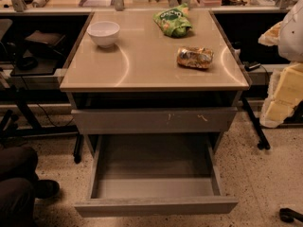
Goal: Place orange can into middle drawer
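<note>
The orange can point(195, 57), gold-orange and wrinkly, lies on its side on the right part of the tan cabinet top point(142, 70). Below, the middle drawer point(155, 205) is pulled far out towards me; its grey inside point(154, 167) holds nothing. Above it, the upper drawer front point(154, 120) with small pale scratches is nearly closed. My gripper point(278, 103) is a pale cream shape at the right edge, beside the cabinet, above the level of the top and well apart from the can. It holds nothing that I can see.
A green snack bag point(173, 21) lies at the back of the top, and a white bowl point(104, 33) at its back left. A person's dark leg and shoe point(26, 186) are at the lower left. Black stands and cables point(28, 112) are left of the cabinet.
</note>
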Robot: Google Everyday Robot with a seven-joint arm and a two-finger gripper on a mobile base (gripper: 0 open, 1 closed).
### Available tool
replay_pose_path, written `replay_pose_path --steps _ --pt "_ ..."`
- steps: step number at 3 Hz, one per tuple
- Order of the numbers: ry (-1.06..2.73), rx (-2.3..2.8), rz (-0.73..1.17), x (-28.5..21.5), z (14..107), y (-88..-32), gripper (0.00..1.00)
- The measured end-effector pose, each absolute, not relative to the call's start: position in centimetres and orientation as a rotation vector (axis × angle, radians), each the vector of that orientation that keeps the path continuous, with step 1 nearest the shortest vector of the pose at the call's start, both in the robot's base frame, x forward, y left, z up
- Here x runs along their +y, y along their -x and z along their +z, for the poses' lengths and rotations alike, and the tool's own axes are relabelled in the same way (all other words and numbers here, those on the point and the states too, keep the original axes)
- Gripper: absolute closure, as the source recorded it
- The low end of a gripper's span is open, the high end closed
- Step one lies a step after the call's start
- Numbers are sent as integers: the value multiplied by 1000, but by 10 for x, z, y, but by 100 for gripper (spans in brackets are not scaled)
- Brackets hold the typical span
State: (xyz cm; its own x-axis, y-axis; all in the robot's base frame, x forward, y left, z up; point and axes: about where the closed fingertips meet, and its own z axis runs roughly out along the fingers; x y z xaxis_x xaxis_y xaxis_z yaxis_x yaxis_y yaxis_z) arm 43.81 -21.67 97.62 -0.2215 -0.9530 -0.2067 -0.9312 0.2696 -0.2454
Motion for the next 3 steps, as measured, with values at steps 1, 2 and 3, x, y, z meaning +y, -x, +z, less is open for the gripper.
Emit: replay_pose_path --steps 1,2,3 --pt "1725 2232 -98 -217 976 -438 0" --pt "1718 2207 -77 -216 978 -453 0" --pt "1704 2182 -41 -211 976 -499 0"
